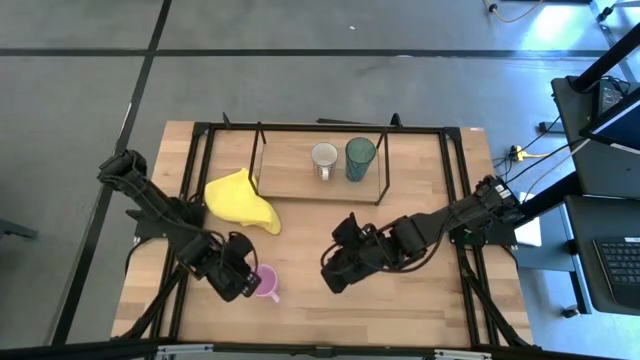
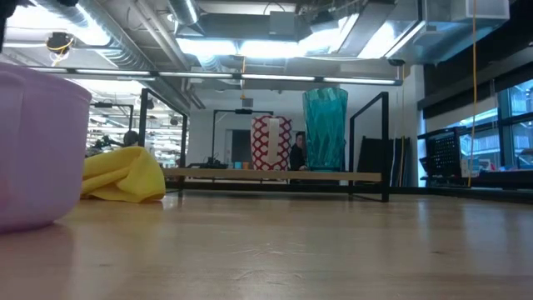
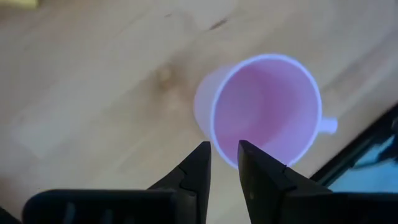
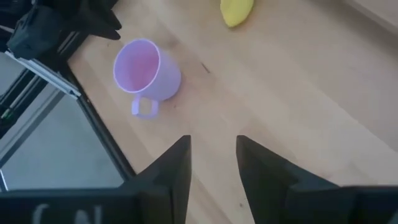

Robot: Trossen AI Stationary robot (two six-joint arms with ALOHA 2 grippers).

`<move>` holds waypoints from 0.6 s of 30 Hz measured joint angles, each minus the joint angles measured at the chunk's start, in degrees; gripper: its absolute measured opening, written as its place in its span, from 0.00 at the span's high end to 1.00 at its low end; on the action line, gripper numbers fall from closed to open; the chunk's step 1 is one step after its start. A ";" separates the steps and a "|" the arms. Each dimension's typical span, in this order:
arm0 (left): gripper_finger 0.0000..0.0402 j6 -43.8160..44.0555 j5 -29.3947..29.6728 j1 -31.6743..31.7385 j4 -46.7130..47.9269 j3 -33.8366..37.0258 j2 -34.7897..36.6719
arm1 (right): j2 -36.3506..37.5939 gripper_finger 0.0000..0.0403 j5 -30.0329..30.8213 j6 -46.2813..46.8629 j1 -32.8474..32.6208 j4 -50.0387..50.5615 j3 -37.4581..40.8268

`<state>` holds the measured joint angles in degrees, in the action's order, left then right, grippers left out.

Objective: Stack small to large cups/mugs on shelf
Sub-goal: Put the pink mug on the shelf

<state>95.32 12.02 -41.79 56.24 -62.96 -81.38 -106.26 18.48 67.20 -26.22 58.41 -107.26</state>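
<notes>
The small pink mug (image 1: 266, 283) stands upright on its base on the tabletop near the front left, its handle (image 4: 144, 107) sticking out sideways. My left gripper (image 3: 224, 155) hovers open just above its rim, pointing steeply down and apart from the mug. My right gripper (image 4: 212, 152) is open with nothing between its fingers, over bare table to the mug's right (image 1: 335, 272). On the shelf (image 1: 290, 180) at the back stand the white mug (image 1: 323, 158) and the teal tumbler (image 1: 360, 158), side by side.
A crumpled yellow cloth (image 1: 240, 200) lies on the table by the shelf's left end. Black rods frame the shelf (image 1: 381, 165) and the table's edges (image 1: 455, 200). Bare wood lies between the pink mug and the shelf.
</notes>
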 joint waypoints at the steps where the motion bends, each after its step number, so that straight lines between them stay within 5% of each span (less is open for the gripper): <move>1: 0.82 2.63 0.44 -0.18 0.31 0.00 0.00 | 0.00 0.68 -0.02 -0.18 0.32 0.01 0.00; 8: 0.82 13.86 2.04 -1.16 1.74 0.00 -1.38 | 0.00 0.68 -0.17 -3.70 3.21 0.07 0.00; 18: 0.82 18.65 0.49 -1.34 -1.06 0.00 -5.95 | 0.00 0.68 -3.20 -10.91 5.49 0.29 0.00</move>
<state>113.97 12.52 -43.13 55.18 -62.96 -87.33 -106.26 15.28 56.29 -20.73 58.70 -107.26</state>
